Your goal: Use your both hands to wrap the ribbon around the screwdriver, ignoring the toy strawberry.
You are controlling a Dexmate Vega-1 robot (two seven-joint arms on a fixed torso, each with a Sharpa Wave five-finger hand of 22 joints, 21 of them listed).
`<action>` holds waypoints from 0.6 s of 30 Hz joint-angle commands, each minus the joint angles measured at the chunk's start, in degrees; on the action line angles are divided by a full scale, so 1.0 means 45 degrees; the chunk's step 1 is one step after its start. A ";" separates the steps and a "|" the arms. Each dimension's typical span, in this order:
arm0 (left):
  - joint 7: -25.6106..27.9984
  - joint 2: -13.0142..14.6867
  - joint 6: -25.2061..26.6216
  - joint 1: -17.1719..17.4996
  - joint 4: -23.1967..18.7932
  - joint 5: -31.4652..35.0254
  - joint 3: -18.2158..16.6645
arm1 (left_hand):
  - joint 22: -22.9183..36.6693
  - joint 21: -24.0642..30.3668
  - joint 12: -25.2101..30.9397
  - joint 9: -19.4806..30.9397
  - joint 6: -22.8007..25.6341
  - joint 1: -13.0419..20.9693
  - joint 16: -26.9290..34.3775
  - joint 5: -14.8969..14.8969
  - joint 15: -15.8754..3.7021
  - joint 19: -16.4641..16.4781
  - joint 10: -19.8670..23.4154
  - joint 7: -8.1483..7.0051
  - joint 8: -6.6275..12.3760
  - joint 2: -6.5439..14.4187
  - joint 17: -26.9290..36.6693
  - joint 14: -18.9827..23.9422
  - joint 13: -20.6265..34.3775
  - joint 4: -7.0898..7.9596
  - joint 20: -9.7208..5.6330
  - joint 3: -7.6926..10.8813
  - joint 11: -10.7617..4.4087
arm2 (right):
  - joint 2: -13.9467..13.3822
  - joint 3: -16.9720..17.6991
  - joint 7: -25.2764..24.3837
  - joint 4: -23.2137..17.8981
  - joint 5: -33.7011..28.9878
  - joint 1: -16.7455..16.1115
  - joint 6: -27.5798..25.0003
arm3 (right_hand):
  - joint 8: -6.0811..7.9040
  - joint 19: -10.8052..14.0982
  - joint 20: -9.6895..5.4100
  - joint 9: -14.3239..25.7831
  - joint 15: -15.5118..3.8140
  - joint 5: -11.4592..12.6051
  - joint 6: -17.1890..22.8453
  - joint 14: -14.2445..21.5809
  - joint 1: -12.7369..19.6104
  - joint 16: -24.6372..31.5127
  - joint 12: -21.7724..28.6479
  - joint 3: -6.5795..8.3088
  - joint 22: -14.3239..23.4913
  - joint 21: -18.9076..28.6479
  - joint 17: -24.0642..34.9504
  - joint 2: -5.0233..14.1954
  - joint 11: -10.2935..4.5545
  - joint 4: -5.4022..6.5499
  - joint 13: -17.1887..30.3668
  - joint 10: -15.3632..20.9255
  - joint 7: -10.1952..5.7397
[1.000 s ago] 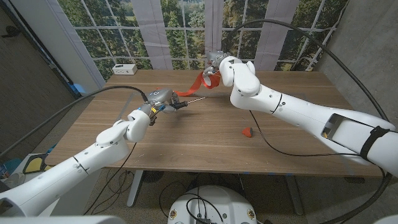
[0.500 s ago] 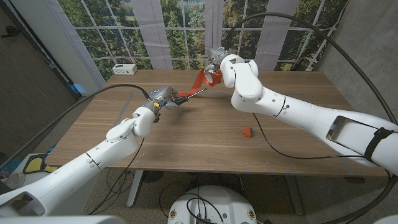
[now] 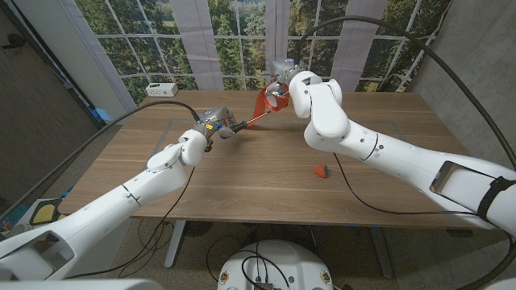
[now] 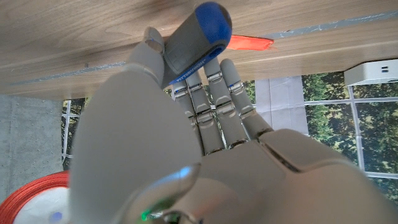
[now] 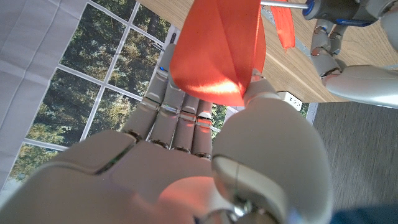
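Ribbon (image 3: pixel 264 103) — soft, light, slippery; pinched in my right hand (image 3: pixel 284 84), trailing to the shaft. Screwdriver (image 3: pixel 242 125) — stiff; my left hand (image 3: pixel 214 126) grips its handle above the counter (image 3: pixel 242 173). Take ribbon near its end.

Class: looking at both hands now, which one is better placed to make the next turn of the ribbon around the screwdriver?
The right hand: it holds the ribbon raised by the shaft tip. The left hand grips the screwdriver by its handle, likely just steadying it.

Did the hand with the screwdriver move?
Yes. The left hand carried the screwdriver farther up the table, toward the ribbon.
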 commanded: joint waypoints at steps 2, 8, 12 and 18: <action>-0.1594 0.0043 0.0650 -0.1599 0.0129 0.0789 0.1173 | -0.0006 0.0100 -0.0063 0.0024 0.0623 0.2190 0.0049 0.0071 -0.3202 0.0101 0.0209 -0.0432 -0.0067 0.2015 0.2585 0.2113 0.0026 -0.0084 -0.0603 0.0157 -0.0122 | 0.0150 0.1022 0.1427 -0.0655 -0.1829 -0.1257 0.0935 | 0.0368 -0.0139 -0.0427 0.3558 -0.2122 -0.0052 0.1860 0.0606 0.1489 0.0097 0.2931 0.0263 -0.0038 0.0128 0.0017 0.1356 -0.1083 0.0332 0.6597 0.1102 -0.0697; -0.2330 -0.0038 0.1032 -0.2157 0.0134 0.1108 0.1479 | -0.0034 0.0136 -0.0109 0.0009 0.0642 0.2217 0.0017 0.0088 -0.3201 0.0066 0.0189 -0.0426 -0.0105 0.2005 0.2630 0.2092 0.0032 -0.0080 -0.0582 0.0171 -0.0106 | 0.0300 0.1392 0.3165 -0.1165 -0.3427 -0.1801 0.1451 | 0.0338 -0.0227 -0.0443 0.3620 -0.2120 -0.0068 0.1827 0.0545 0.1499 0.0153 0.2926 0.0252 -0.0094 0.0244 0.0014 0.1346 -0.1078 0.0372 0.6633 0.1061 -0.0754; -0.2529 -0.0067 0.1114 -0.2386 0.0113 0.1294 0.1589 | -0.0048 0.0161 -0.0133 0.0002 0.0651 0.2227 0.0003 0.0097 -0.3201 0.0072 0.0201 -0.0423 -0.0124 0.2000 0.2653 0.2085 0.0020 -0.0077 -0.0575 0.0177 -0.0113 | 0.0670 0.1697 0.5008 -0.1267 -0.5124 -0.2225 0.2051 | 0.0315 -0.0272 -0.0448 0.3629 -0.2120 -0.0074 0.1824 0.0516 0.1507 0.0182 0.2941 0.0248 -0.0125 0.0307 0.0013 0.1346 -0.1066 0.0391 0.6683 0.1032 -0.0750; -0.2697 -0.0160 0.1123 -0.2623 0.0119 0.1399 0.1645 | -0.0069 0.0208 -0.0150 -0.0010 0.0649 0.2244 -0.0021 0.0112 -0.3202 0.0087 0.0213 -0.0421 -0.0168 0.1988 0.2697 0.2078 0.0048 -0.0072 -0.0564 0.0187 -0.0101 | 0.1304 0.2514 0.6184 -0.1215 -0.6712 -0.3252 0.3260 | 0.0282 -0.0401 -0.0452 0.3664 -0.2117 -0.0079 0.1766 0.0463 0.1513 0.0206 0.2908 0.0241 -0.0160 0.0347 0.0012 0.1337 -0.1072 0.0411 0.6708 0.0921 -0.0761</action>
